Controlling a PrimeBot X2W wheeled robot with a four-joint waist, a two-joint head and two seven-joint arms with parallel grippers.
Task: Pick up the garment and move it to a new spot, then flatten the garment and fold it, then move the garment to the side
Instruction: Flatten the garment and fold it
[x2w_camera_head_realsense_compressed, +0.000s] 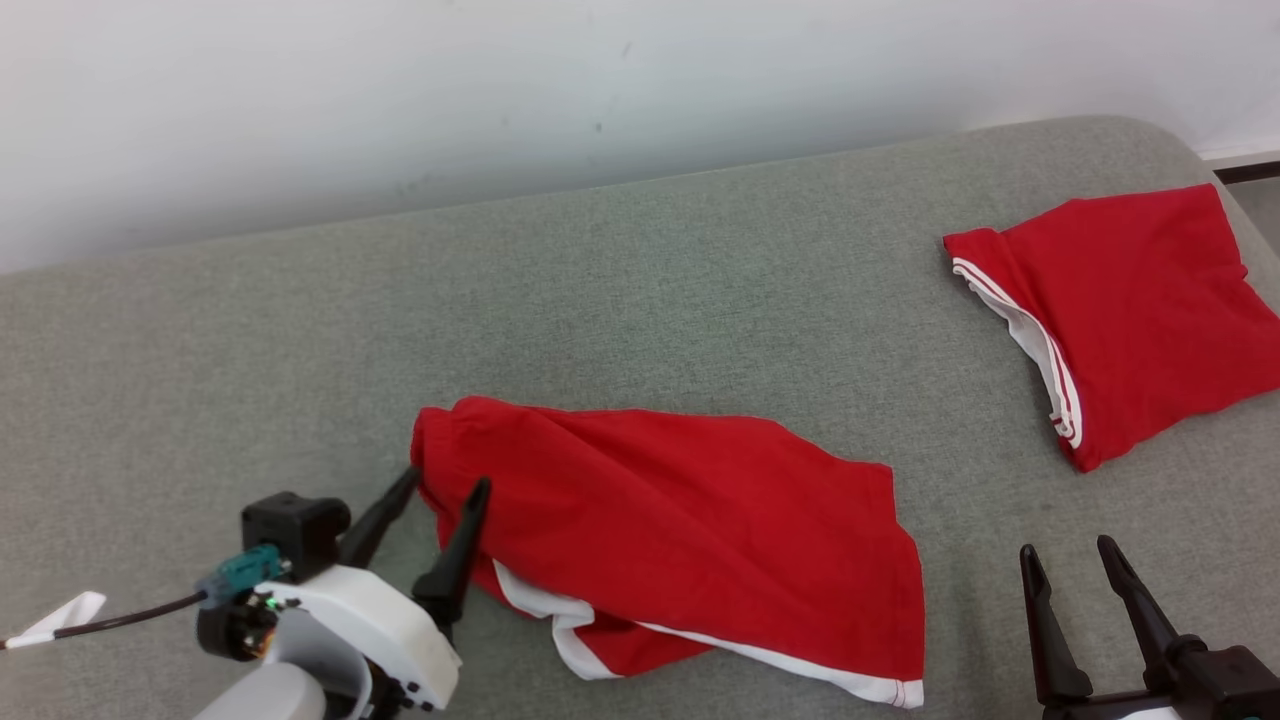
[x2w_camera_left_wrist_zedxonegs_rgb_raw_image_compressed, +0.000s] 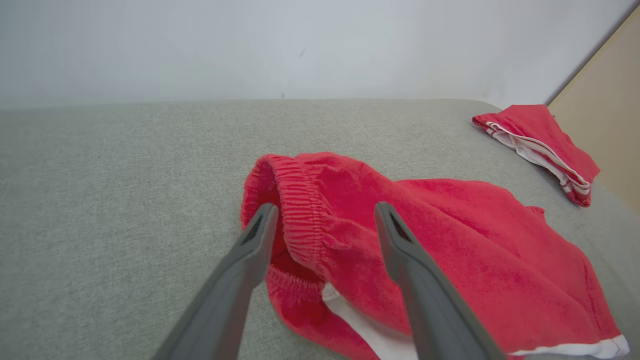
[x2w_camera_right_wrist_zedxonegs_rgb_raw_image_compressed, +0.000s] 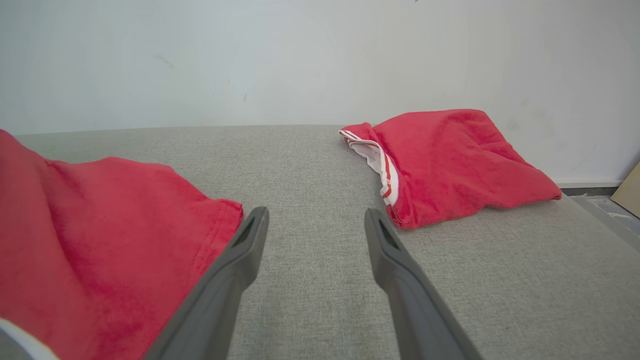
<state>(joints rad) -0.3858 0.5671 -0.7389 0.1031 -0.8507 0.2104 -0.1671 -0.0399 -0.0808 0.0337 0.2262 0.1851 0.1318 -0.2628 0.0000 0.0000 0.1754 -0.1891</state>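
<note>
A red garment (x2w_camera_head_realsense_compressed: 680, 500) lies loosely spread at the middle of the grey cushion, with a gathered elastic band (x2w_camera_left_wrist_zedxonegs_rgb_raw_image_compressed: 300, 200) at its left end and white trim along its near hem. No letters or numbers show on it. My left gripper (x2w_camera_head_realsense_compressed: 446, 482) is open, its fingers straddling that band (x2w_camera_left_wrist_zedxonegs_rgb_raw_image_compressed: 326, 207), one on each side, low over the fabric. My right gripper (x2w_camera_head_realsense_compressed: 1066, 548) is open over bare cushion (x2w_camera_right_wrist_zedxonegs_rgb_raw_image_compressed: 316, 212), just right of the garment's right edge (x2w_camera_right_wrist_zedxonegs_rgb_raw_image_compressed: 100, 225).
A second red garment (x2w_camera_head_realsense_compressed: 1140, 300) with white-striped trim lies folded at the far right, near the cushion's edge (x2w_camera_right_wrist_zedxonegs_rgb_raw_image_compressed: 450, 155). The grey cushion (x2w_camera_head_realsense_compressed: 600, 300) runs back to a white wall. A tan panel (x2w_camera_left_wrist_zedxonegs_rgb_raw_image_compressed: 605, 115) stands beyond the right end.
</note>
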